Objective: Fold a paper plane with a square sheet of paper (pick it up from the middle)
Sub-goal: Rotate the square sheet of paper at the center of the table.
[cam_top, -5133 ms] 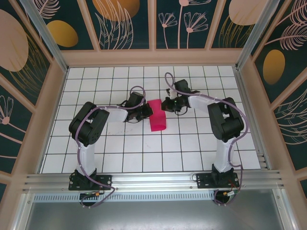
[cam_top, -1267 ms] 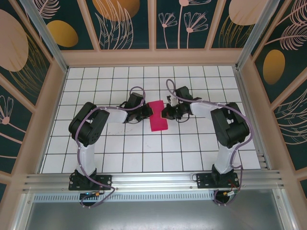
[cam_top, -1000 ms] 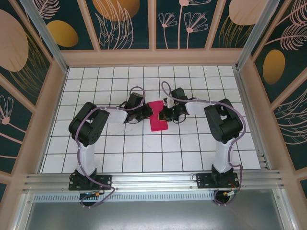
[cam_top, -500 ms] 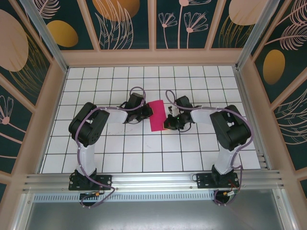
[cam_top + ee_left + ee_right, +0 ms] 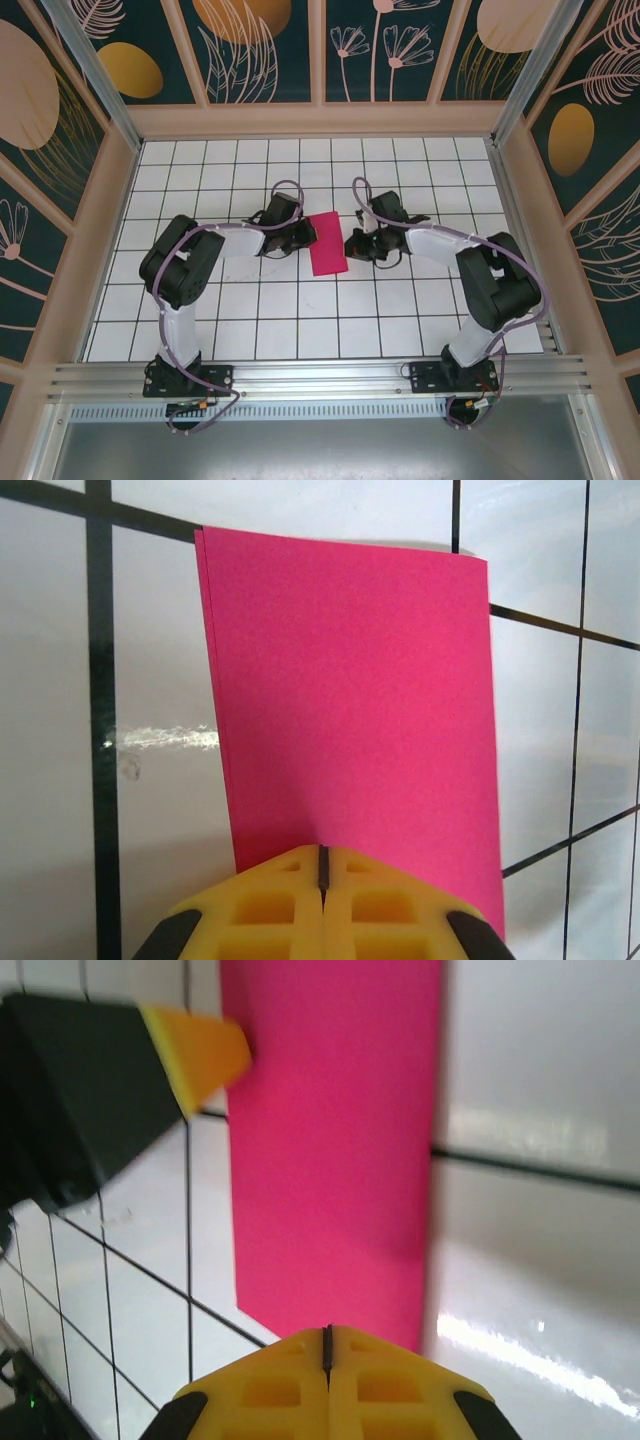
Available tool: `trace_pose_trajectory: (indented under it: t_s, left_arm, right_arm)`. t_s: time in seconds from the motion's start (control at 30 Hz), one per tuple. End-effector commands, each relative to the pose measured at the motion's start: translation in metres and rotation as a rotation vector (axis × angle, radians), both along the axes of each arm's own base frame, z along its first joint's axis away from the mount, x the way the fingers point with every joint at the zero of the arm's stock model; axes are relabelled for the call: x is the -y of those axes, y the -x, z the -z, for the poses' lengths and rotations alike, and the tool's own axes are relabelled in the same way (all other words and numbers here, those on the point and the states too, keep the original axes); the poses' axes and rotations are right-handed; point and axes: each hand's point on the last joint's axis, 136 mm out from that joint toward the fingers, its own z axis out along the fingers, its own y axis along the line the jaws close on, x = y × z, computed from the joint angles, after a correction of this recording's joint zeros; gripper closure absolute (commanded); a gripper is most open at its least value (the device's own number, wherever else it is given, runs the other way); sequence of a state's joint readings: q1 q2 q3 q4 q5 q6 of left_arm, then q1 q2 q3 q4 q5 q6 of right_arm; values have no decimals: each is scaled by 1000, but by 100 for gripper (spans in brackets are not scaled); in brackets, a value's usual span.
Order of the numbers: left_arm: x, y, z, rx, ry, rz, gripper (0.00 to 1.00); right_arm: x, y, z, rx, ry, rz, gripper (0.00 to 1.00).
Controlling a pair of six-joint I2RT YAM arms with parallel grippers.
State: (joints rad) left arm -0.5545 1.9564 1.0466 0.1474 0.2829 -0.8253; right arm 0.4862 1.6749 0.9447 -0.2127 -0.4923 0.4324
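Observation:
The square sheet of paper (image 5: 327, 243) is magenta-pink and lies flat on the gridded table, folded into a narrow rectangle. Two stacked layers show along one long edge (image 5: 212, 660). My left gripper (image 5: 312, 235) is shut, its yellow tip (image 5: 323, 852) resting on the sheet's (image 5: 350, 700) left long edge with nothing between the fingers. My right gripper (image 5: 350, 246) is shut too, its tip (image 5: 327, 1332) at the sheet's (image 5: 330, 1140) right long edge. The left gripper's fingertip (image 5: 200, 1050) shows at the far edge in the right wrist view. A paper plane is out of view.
The white table (image 5: 300, 300) has a black grid. Wooden rails and patterned walls (image 5: 320, 120) close it in at the back and sides. A scuff mark (image 5: 160, 738) sits on the tile beside the sheet. Both arm bases stand at the near rail (image 5: 320, 375).
The bulging fold of five seconds ago now lies flat. Over the last second my right gripper slid off the sheet toward me, then back up beside its right edge, elbow swinging right. The left gripper stayed.

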Motion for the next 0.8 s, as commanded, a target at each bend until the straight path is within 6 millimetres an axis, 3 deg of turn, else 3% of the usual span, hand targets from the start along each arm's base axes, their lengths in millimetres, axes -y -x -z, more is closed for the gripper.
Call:
trace_pose_trajectory:
  t_s: [0.0, 0.07, 0.2, 0.3, 0.43, 0.6, 0.77]
  left_arm:
    - [5, -12, -50, 85, 43, 18, 95]
    - [-2, -18, -64, 120, 26, -26, 92]
    - [-27, -16, -72, 156, -26, -122, 85]
    - [-39, -10, -74, 165, -27, -156, 72]
    - [-52, 6, -71, 160, -21, -184, 57]
    - [-64, 19, -64, 157, -22, -208, 47]
    - [-80, 32, -59, 160, -29, -249, 39]
  right_arm:
    - [5, -22, 1, 30, 56, 73, 100]
    - [2, -27, 8, 18, 66, 84, 100]
    - [-5, -28, 21, -17, 105, 91, 100]
    - [0, -23, 39, -87, 152, 128, 100]
    - [-2, -12, 48, -137, 163, 160, 100]
    - [-13, 11, 55, -217, 170, 199, 100]
    - [-38, 26, 51, -288, 90, 250, 100]
